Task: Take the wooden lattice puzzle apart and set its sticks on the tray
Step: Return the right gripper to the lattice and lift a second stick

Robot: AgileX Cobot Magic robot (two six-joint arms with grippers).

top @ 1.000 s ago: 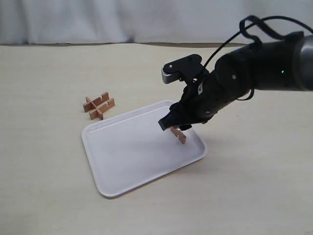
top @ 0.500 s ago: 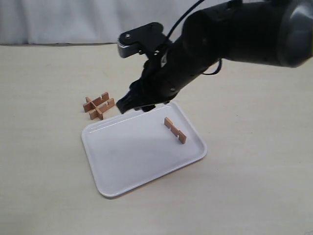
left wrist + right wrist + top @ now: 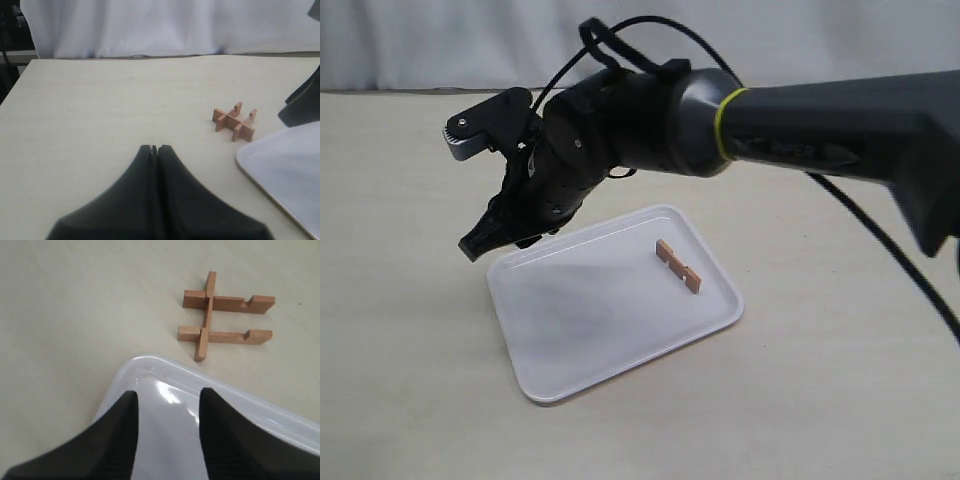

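Observation:
The wooden lattice puzzle [image 3: 220, 320] lies on the table just beyond the tray's corner, with three sticks still interlocked; it also shows in the left wrist view [image 3: 233, 122]. The right arm hides it in the exterior view. My right gripper [image 3: 169, 395] hangs open and empty over the corner rim of the white tray [image 3: 145, 362], a short way from the puzzle. In the exterior view that gripper [image 3: 485, 240] reaches across to the tray's far left corner. One loose stick [image 3: 678, 266] lies on the tray [image 3: 580, 320]. My left gripper [image 3: 154, 147] is shut on nothing, well back from the puzzle.
The pale tabletop [image 3: 410, 330] surrounds the tray. A white curtain [image 3: 165, 25] hangs behind the table's far edge. The right arm's bulky black body [image 3: 630, 120] spans the scene above the tray's back edge.
The right gripper released a stick on the tray's right side, then swung left across the tray to its far left corner beside the puzzle, and now covers the puzzle in the exterior view.

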